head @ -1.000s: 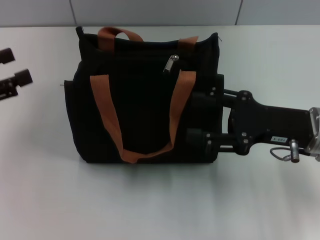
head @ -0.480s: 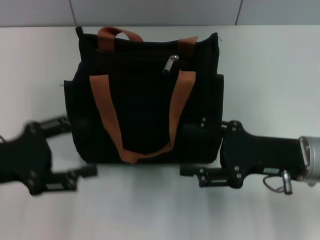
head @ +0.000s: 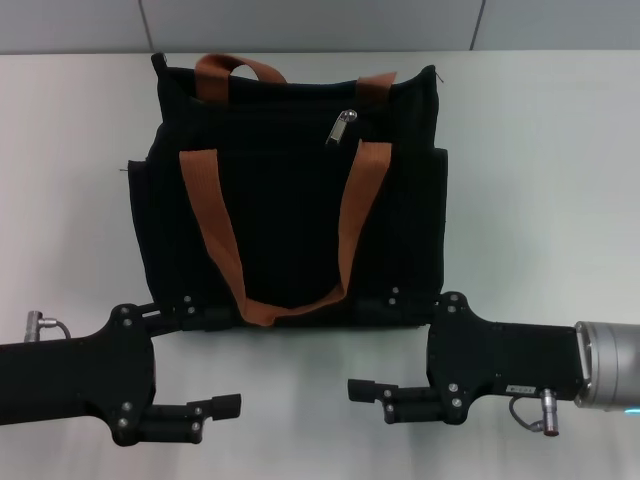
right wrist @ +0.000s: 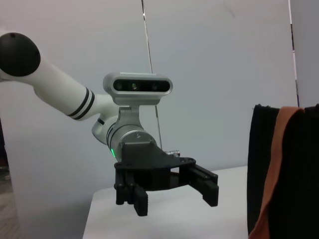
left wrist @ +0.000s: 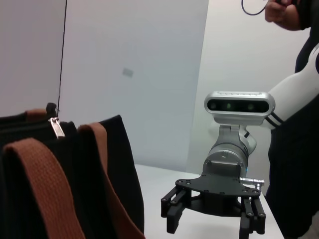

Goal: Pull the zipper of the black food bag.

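- Black food bag (head: 290, 190) is stood upright mid-desk (head: 540, 150), orange handles draped down its front.
- Zipper pull (head: 343, 126) is seen near the top edge, right of centre; whether the zip is run open or shut cannot be told.
- Left claw (head: 205, 365) and right claw (head: 385, 345) are held spread, nothing gripped, facing each other at the bag's near bottom edge, flanking it rather than addressing the pull.

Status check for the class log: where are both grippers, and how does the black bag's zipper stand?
Both grippers open, left gripper and right gripper low before black food bag. Zipper pull hangs free, ungripped. Nothing blocking.
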Motion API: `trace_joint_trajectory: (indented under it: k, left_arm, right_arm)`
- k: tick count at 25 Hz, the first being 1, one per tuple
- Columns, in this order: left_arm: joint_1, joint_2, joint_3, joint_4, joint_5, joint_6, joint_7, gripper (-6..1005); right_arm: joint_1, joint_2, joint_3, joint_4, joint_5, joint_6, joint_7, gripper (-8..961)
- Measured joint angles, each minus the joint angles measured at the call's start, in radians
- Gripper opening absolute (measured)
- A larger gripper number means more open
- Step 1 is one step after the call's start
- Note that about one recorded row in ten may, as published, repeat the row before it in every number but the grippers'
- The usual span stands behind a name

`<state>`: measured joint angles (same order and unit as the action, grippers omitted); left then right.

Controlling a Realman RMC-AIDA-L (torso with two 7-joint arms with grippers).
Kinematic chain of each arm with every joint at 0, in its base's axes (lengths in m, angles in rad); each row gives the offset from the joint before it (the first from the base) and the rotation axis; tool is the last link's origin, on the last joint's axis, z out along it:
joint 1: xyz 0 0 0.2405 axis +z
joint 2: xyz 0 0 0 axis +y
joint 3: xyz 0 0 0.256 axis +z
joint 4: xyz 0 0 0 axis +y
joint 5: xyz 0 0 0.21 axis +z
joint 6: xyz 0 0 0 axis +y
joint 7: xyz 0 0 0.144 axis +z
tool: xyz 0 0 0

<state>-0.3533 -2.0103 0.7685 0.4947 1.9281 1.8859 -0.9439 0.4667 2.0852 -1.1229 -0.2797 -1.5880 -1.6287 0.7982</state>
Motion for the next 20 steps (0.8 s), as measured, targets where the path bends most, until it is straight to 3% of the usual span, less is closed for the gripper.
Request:
trace_joint_trajectory:
  k: [20]
  left_arm:
    - [0.001, -0.01, 0.0, -0.002, 0.023, -0.024, 0.01, 830]
  right_arm:
    - [0.032, 0.005, -0.034, 0.013, -0.001, 0.034, -0.03, 786]
